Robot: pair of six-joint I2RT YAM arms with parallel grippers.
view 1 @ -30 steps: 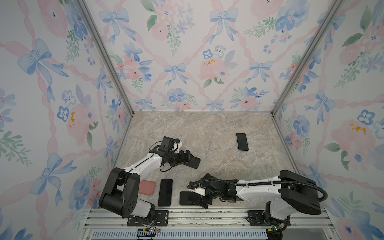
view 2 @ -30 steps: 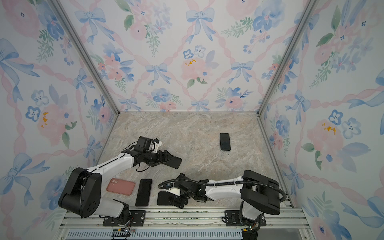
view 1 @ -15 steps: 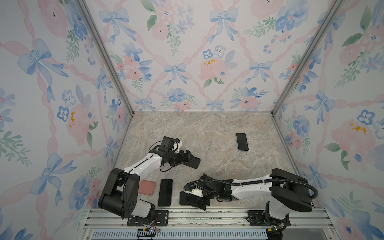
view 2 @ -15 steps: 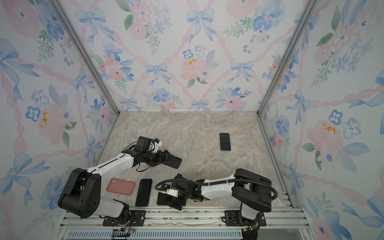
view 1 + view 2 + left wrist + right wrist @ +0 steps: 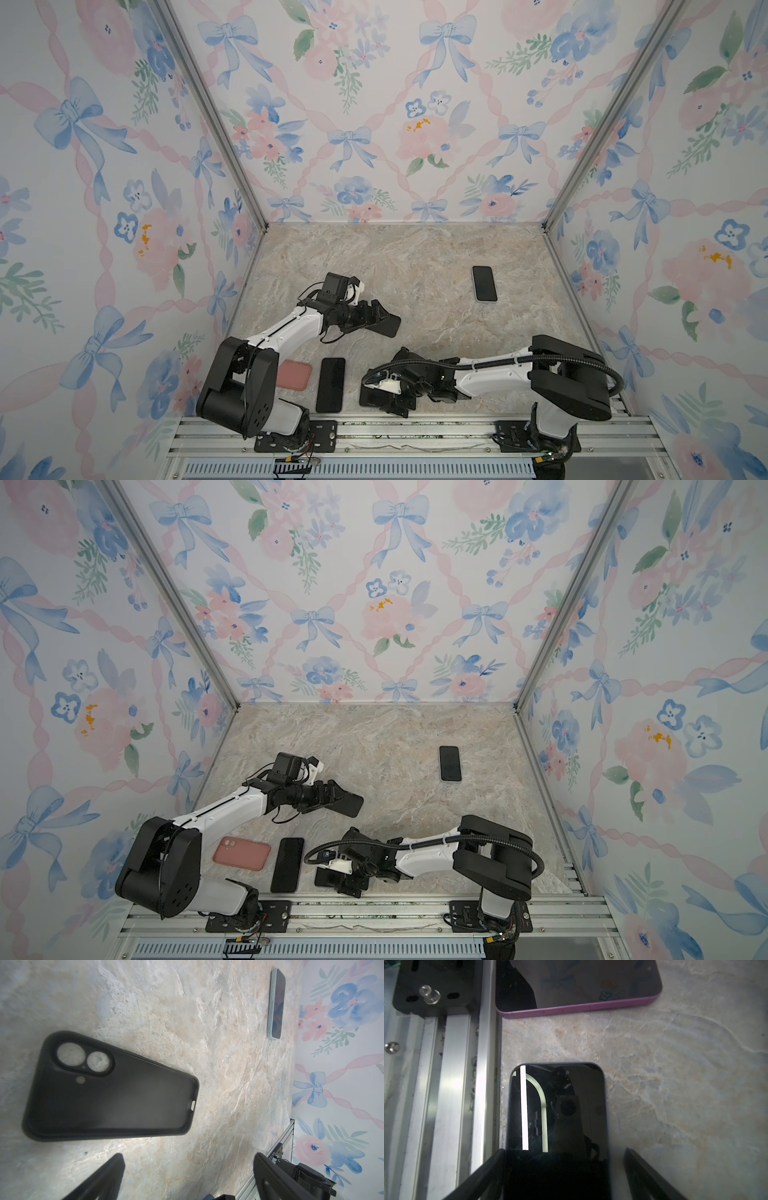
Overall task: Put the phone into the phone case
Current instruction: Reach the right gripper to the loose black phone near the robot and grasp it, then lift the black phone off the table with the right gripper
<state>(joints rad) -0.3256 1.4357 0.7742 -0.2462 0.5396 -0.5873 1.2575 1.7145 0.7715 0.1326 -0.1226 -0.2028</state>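
An empty black phone case (image 5: 112,1093) lies inside-up on the marble table, seen in both top views (image 5: 384,325) (image 5: 350,806). My left gripper (image 5: 365,318) (image 5: 189,1159) is open just short of the case's near end, with nothing between its fingers. A black phone (image 5: 556,1105) (image 5: 371,398) (image 5: 326,877) lies screen-up by the front rail. My right gripper (image 5: 564,1153) (image 5: 388,403) is open and straddles it. One finger is against the phone's rail-side edge. The other finger (image 5: 639,1167) stands a little clear of the opposite edge.
A second dark phone with a purple rim (image 5: 331,384) (image 5: 581,985) lies beside a pink case (image 5: 242,853) at the front left. Another phone in a pale case (image 5: 484,283) (image 5: 276,1001) lies at the far right. The aluminium front rail (image 5: 452,1105) runs close beside the black phone.
My right arm has slid left and forward along the black phone, and its jaws have narrowed slightly. The left arm and black case have not moved.
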